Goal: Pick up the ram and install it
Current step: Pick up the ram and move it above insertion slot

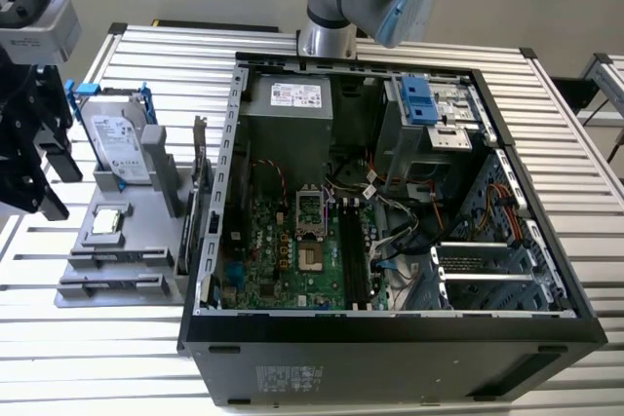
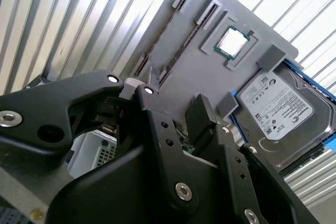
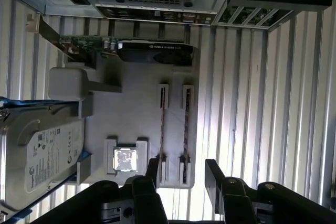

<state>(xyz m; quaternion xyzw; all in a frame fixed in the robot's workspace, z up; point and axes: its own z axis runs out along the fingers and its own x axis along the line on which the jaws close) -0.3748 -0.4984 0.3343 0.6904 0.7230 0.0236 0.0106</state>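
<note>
The pick-up has not yet been made. The black 2-fingered hand (image 3: 182, 170) is spread wide with nothing between its fingers (image 3: 154, 167). It hangs above the flat grey plastic holder (image 3: 131, 114) that lies on the slatted metal tabletop (image 1: 97, 358), on the exterior view's left of the open black computer case (image 1: 390, 338).

The ram sits in that holder as 2 thin, dark circuit-board sticks standing on edge, side by side in grey end clips (image 3: 161, 124) (image 3: 186, 124). Neither stick is touched. From the first wrist view, I judge that the hand's opening lines up roughly with the stick farther from the small square silver processor chip (image 3: 126, 160), but that alignment is not certain. The silver hard drive in its blue-handled bracket (image 3: 42, 156) stands at the holder's other side, and a dark graphics card (image 3: 152, 51) stands on edge at the end nearest the case.

Both the lift and the install remain to be done. Inside the case, the long dark memory slots (image 1: 353, 255) lie beside the processor socket on the green motherboard (image 1: 292, 250). Whether they are all vacant cannot be told.

As for writing, there are 3 printed labels. A white one covers the hard drive's face, another white one sits on the grey power supply (image 1: 295, 94), and a small pale sticker is on the case's outer wall. Their print is too fine to make out.
</note>
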